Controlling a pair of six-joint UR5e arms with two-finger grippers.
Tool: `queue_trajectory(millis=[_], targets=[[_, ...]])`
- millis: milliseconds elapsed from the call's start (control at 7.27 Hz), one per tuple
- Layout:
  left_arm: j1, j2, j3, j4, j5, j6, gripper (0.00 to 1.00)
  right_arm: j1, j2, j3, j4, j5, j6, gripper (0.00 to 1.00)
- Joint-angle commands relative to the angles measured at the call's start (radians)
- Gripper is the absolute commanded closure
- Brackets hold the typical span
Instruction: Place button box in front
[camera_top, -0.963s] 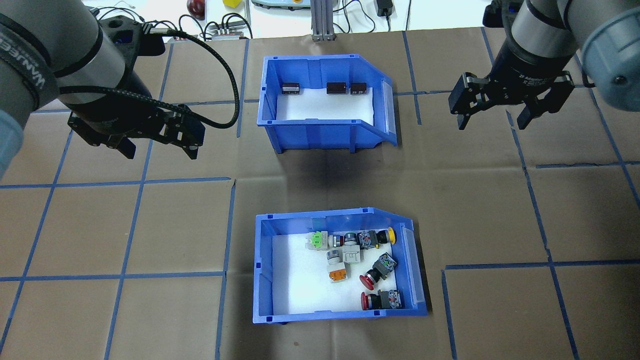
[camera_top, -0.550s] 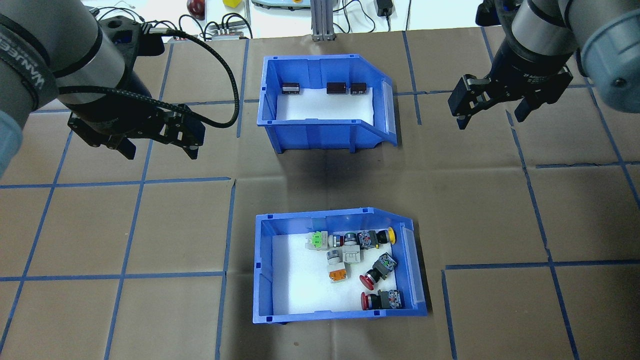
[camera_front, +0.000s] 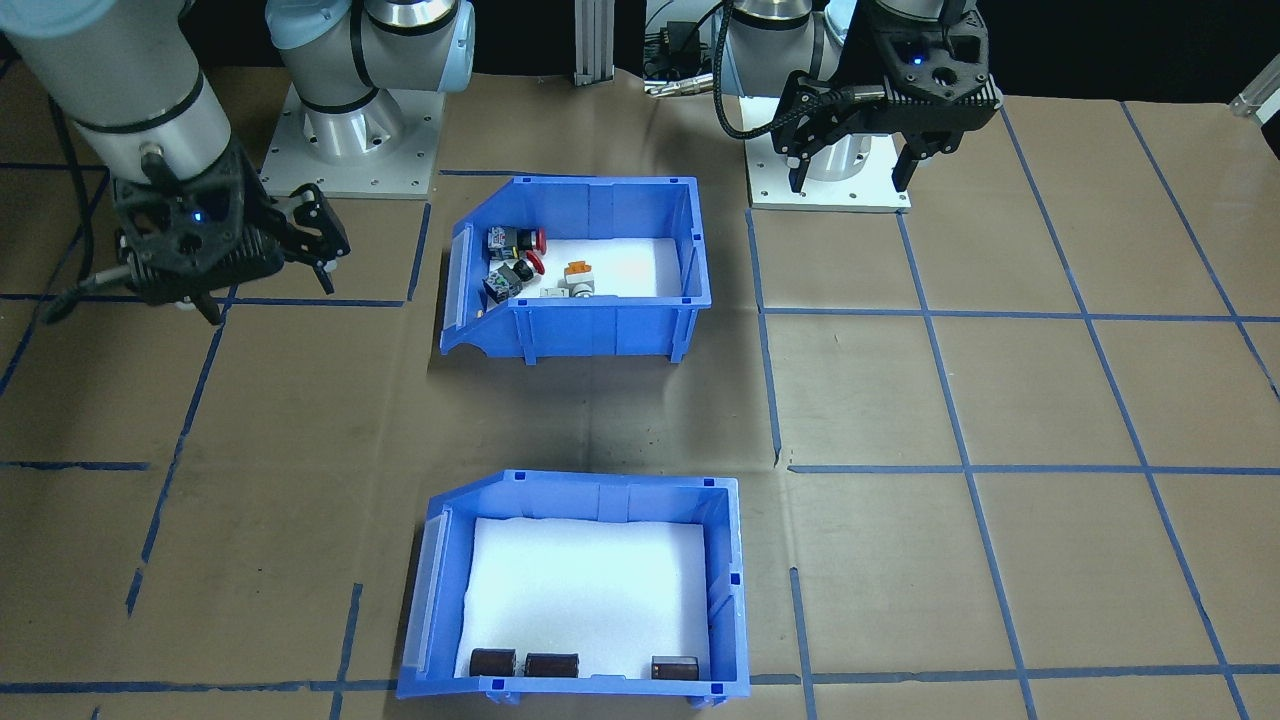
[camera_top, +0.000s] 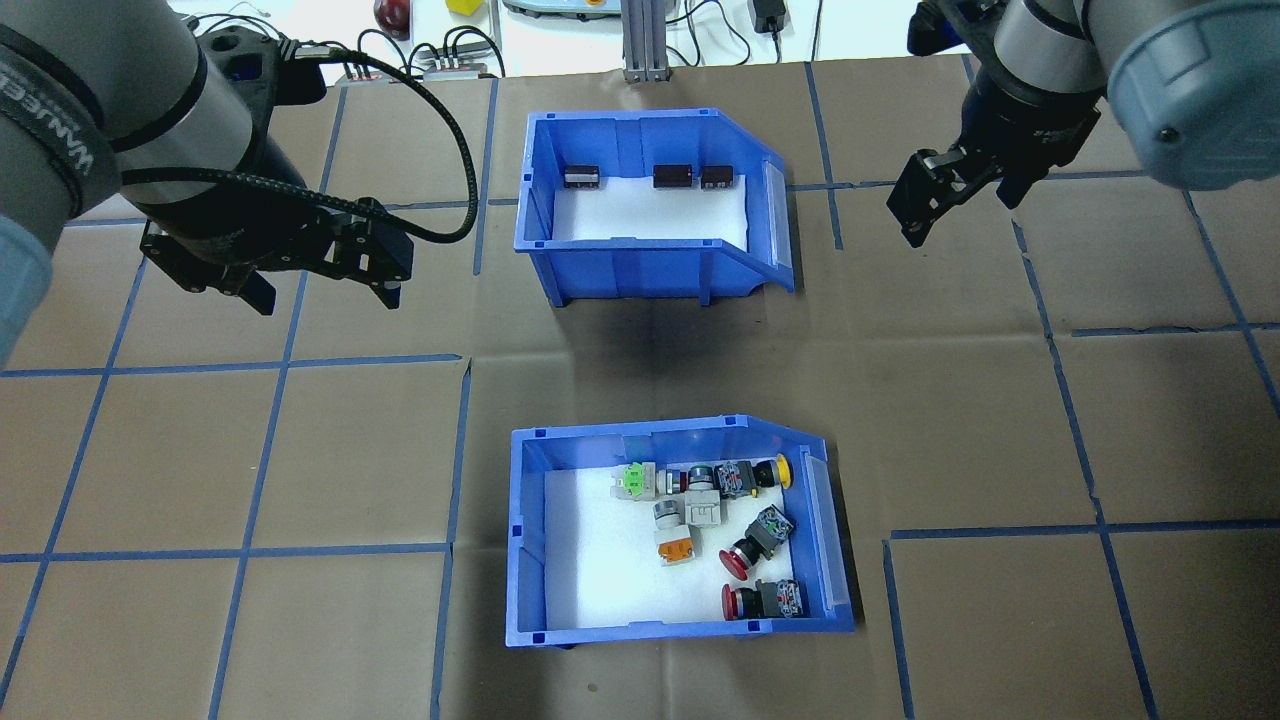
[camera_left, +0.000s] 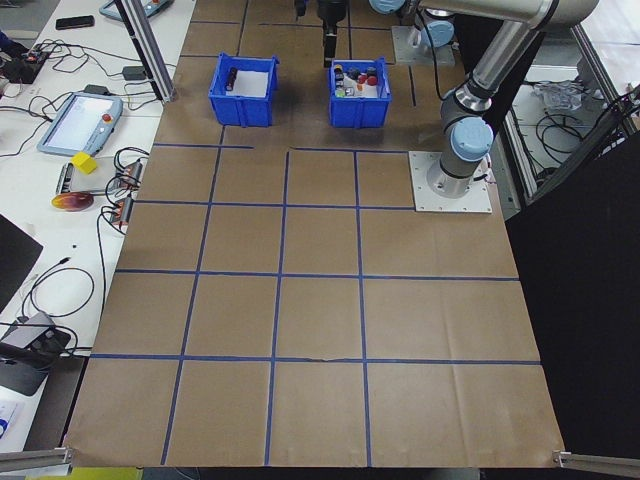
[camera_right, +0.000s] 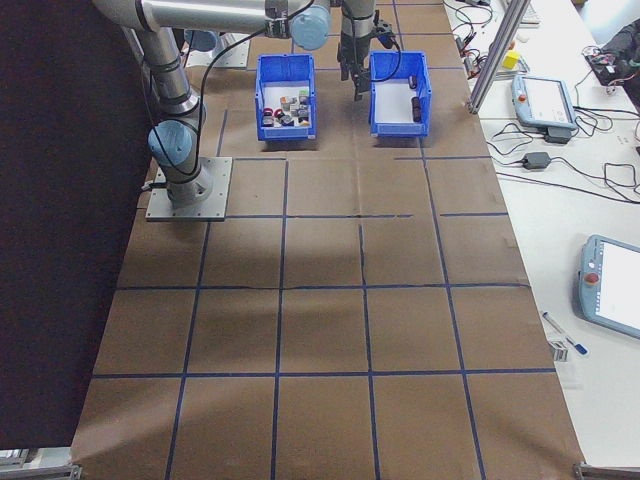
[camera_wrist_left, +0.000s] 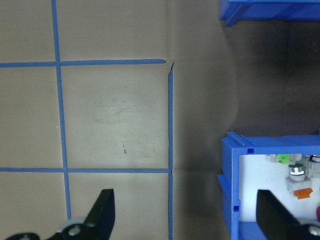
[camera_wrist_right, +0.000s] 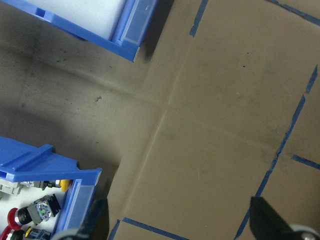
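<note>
The blue plastic button box (camera_top: 680, 535) with its white foam liner sits on the tabletop's near side. Left gripper (camera_top: 322, 285) and right gripper (camera_top: 960, 195) hover apart, jaws spread, empty.

left end effector (camera_top: 321, 278) spread wide, right end effector (camera_top: 965, 195) likewise, both raised

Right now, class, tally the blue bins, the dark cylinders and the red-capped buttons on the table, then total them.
Blue bins: 2, the button box and the far bin
Dark cylinders: 3
Red-capped buttons: 2
Total: 7
</note>
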Motion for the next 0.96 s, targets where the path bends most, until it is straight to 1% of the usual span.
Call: queue_trajectory(millis=[0,138,275,413,550,688,826], targets=[[0.0,-0.003,0.0,0.011,-0.001,-0.026,0.01,0.048,0.124,-0.127,0.003,0.0,-0.124,0.0],[0.0,-0.003,0.0,0.01,-0.001,-0.049,0.01,0.097,0.183,-0.193,0.003,-0.001,-0.201,0.0],[0.0,-0.002,-0.003,-0.002,-0.003,-0.142,0.01,0.145,0.231,-0.253,0.003,-0.009,-0.276,0.0],[-0.001,0.008,-0.01,-0.004,0.006,-0.243,0.01,0.198,0.262,-0.287,0.003,-0.011,-0.357,0.0],[-0.005,0.017,-0.03,-0.004,-0.001,-0.321,0.01,0.244,0.282,-0.301,-0.015,-0.014,-0.388,0.0],[-0.005,0.04,-0.055,-0.002,-0.003,-0.416,0.01,0.271,0.308,-0.318,-0.019,-0.012,-0.402,0.0],[-0.006,0.061,-0.095,0.005,-0.001,-0.455,0.01,0.282,0.326,-0.345,-0.017,-0.009,-0.436,0.0]])
